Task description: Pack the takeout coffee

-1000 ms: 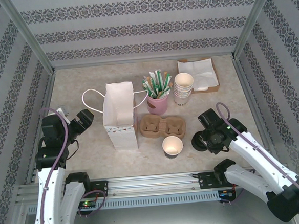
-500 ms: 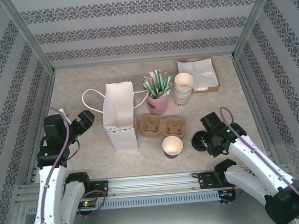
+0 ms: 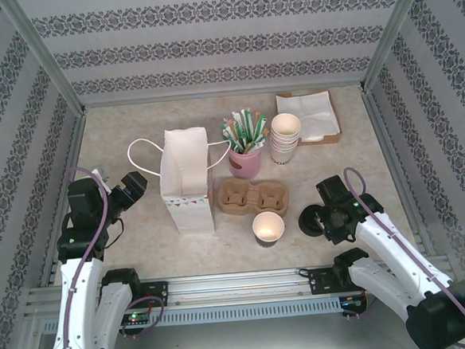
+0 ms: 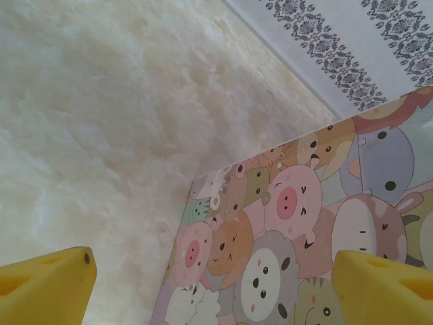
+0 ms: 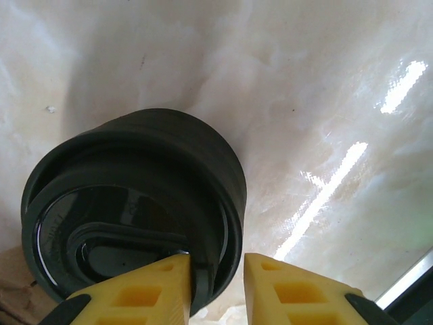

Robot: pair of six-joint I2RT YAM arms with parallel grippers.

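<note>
The lidded takeout coffee is out of view. A lidless cream paper cup (image 3: 268, 226) stands just in front of the brown two-hole carrier (image 3: 252, 197). A stack of loose black lids (image 3: 307, 219) (image 5: 135, 203) lies right of that cup. My right gripper (image 3: 320, 216) (image 5: 216, 261) is at the stack. Its jaws straddle the top lid's rim, one finger inside and the other outside with a small gap, so it is open. My left gripper (image 3: 131, 185) (image 4: 216, 291) is wide open and holds nothing. It faces the animal-print side of the paper bag (image 3: 187, 182) (image 4: 304, 223).
A stack of lidless cream cups (image 3: 285, 137) and a pink cup of straws (image 3: 245, 159) stand behind the carrier. A tray of napkins (image 3: 308, 115) sits at the back right. Patterned walls enclose the table on three sides.
My right arm has shifted slightly to the right and nearer, with its gripper staying at the black lids. The left arm has not moved.
</note>
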